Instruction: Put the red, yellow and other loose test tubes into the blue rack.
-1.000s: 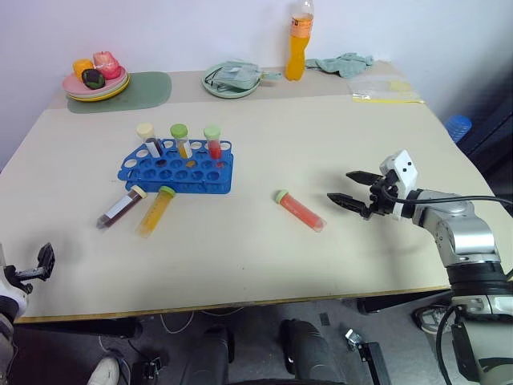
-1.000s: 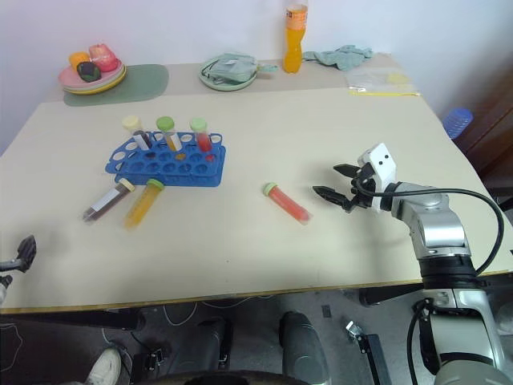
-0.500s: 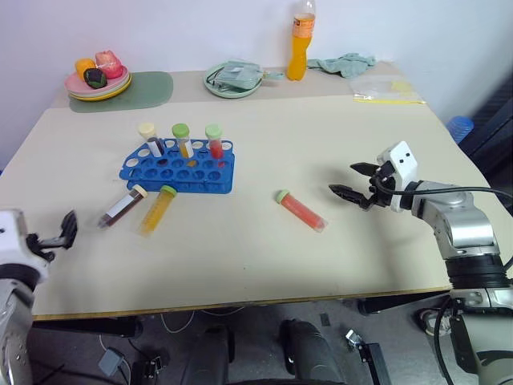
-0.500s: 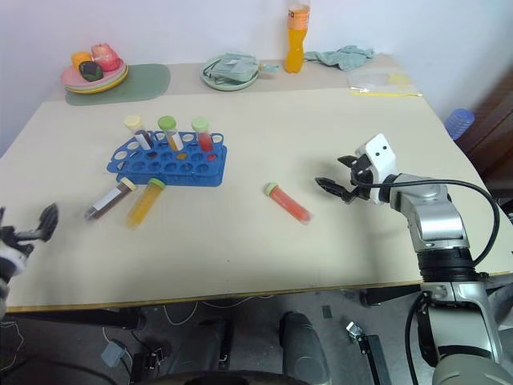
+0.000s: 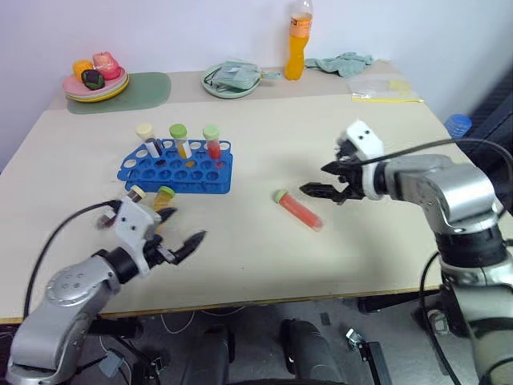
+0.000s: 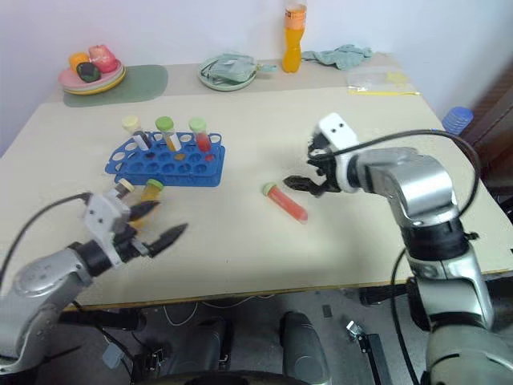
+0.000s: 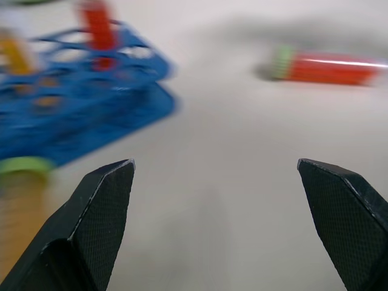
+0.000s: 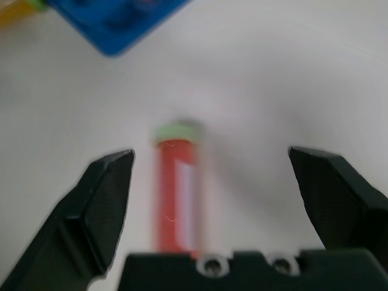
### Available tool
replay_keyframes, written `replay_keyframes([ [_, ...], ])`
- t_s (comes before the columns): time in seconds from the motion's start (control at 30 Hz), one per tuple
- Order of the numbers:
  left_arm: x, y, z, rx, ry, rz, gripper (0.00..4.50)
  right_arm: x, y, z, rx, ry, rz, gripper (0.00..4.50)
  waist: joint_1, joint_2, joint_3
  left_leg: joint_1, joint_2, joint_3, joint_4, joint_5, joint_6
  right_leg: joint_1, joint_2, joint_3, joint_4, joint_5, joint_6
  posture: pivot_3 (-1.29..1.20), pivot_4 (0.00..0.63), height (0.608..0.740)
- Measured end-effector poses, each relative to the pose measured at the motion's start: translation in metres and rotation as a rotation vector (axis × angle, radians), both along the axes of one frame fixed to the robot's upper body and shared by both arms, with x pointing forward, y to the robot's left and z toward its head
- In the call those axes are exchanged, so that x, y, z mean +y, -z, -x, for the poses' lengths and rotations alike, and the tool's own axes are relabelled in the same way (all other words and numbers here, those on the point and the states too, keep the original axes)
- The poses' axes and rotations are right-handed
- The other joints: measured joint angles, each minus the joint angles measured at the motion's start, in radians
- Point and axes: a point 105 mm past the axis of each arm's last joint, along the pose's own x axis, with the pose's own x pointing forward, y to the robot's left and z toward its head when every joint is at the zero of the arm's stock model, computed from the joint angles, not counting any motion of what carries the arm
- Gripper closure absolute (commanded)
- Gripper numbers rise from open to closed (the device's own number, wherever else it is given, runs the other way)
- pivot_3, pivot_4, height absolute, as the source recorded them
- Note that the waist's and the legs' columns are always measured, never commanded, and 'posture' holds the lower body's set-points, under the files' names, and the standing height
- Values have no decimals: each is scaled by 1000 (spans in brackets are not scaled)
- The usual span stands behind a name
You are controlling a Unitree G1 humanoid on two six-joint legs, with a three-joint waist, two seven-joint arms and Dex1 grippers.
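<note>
The blue rack (image 5: 178, 169) stands left of the table's middle with three capped tubes upright in its back row. A loose red tube (image 5: 298, 209) with a green cap lies to its right. My right gripper (image 5: 318, 179) hangs open just right of and above it; the right wrist view shows the red tube (image 8: 177, 197) between the spread fingers. My left gripper (image 5: 183, 228) is open in front of the rack. It partly hides the yellow tube (image 5: 164, 194) and the maroon tube's body. The left wrist view shows the rack (image 7: 79, 103) and the yellow tube (image 7: 21, 185) beside a finger.
Along the back edge stand an orange drink bottle (image 5: 299, 40), a green bowl with a cloth (image 5: 232, 80), a plate of toy food (image 5: 96, 80) on a grey-green mat (image 5: 144, 88), a crumpled cloth (image 5: 345, 62) and a plastic bag (image 5: 383, 88).
My left arm has swung in from the table's left edge to the front of the rack, over the two loose tubes. My right gripper has moved left to the red tube. Both stayed open.
</note>
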Motion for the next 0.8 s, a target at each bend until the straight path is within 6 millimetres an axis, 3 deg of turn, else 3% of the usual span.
replay_keyframes([
  [0.13,-18,1,-2,-14,62,4,68,16,15,0,172,50,97,0,12,0,0,-1,-2,0,1,0,0,0,-2,0,-1,1,1,0,150,740],
  [0.5,-42,21,8,23,108,9,68,29,31,-14,304,107,252,0,5,0,0,-1,-1,1,0,0,1,-2,-1,0,0,1,2,0,150,740],
  [0.6,-42,25,10,31,100,6,0,31,35,-15,322,112,265,1160,5,0,0,-1,-1,1,0,0,1,-2,-1,0,0,1,2,0,150,740],
  [0.73,-40,26,10,31,87,2,0,35,36,-13,326,92,287,3278,5,0,0,-1,-1,1,0,0,1,-2,-1,0,0,1,2,0,150,740],
  [0.8,-40,26,11,31,80,4,0,38,33,-10,314,55,291,3806,5,1,0,-1,-1,1,0,0,1,-2,-1,0,0,1,2,0,150,740],
])
